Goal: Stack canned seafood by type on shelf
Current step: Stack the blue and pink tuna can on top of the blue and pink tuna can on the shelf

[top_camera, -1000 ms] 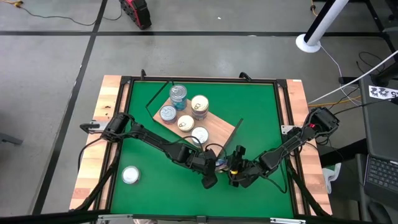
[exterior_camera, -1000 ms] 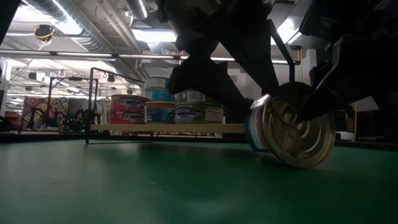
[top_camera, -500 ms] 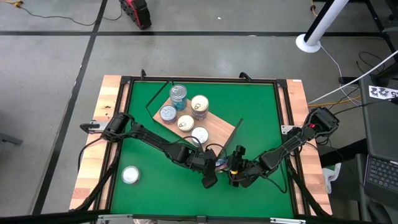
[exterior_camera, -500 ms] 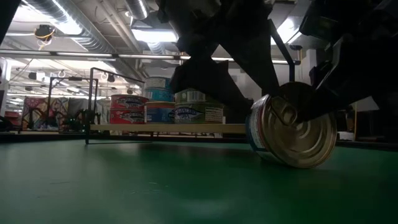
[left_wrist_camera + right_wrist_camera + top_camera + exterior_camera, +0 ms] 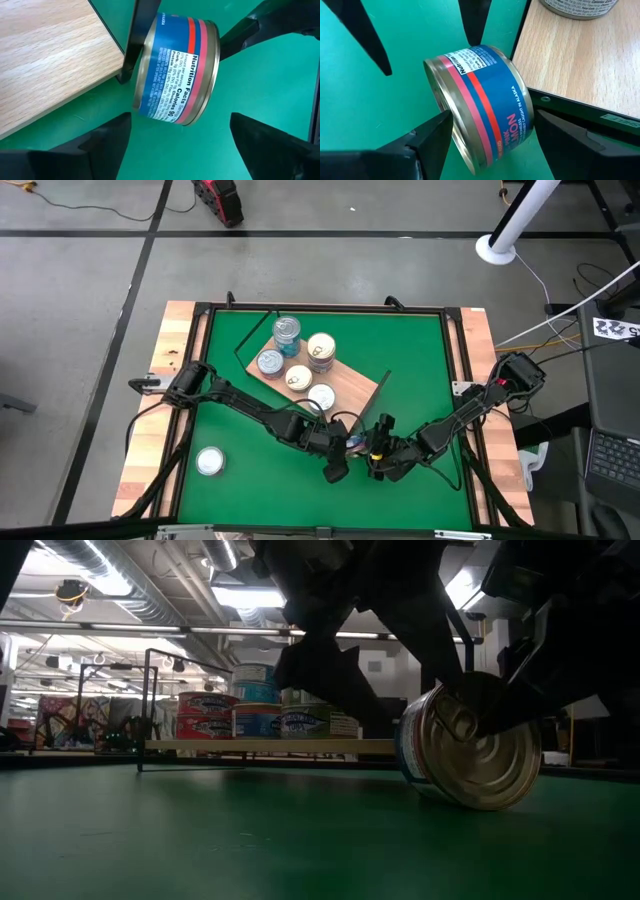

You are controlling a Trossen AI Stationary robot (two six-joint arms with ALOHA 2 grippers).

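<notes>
Step in hand, as I judge it: carrying one tin (image 5: pixel 355 444) onto the shelf (image 5: pixel 352 392). The tin is on its edge, tilted, on the green table (image 5: pixel 250 495) just off the shelf's near right corner. Blue and red label, gold lid.

My right claw (image 5: pixel 492 117) pinches it, one finger on the lid face and one on the base. My left claw (image 5: pixel 180 120) is spread wide, fingers either side of the tin and touching nothing.

To do it well:
- Keep the right pinch firm, since flat metal faces can slip.
- Bring the left claw in and close it on the tin, to take over from the right before lifting. It sits close.
- Lift clear of the shelf's dark edge, then turn the tin flat, lid up.
- Set it on a matching tin. More than five tins (image 5: pixel 300 355) sit on the shelf, some stacked, and I can't tell which one matches.

Both arms reach low to near centre, left from the left side and right from the right, claws almost meeting. One more tin (image 5: pixel 209 461) lies near left, well apart.
</notes>
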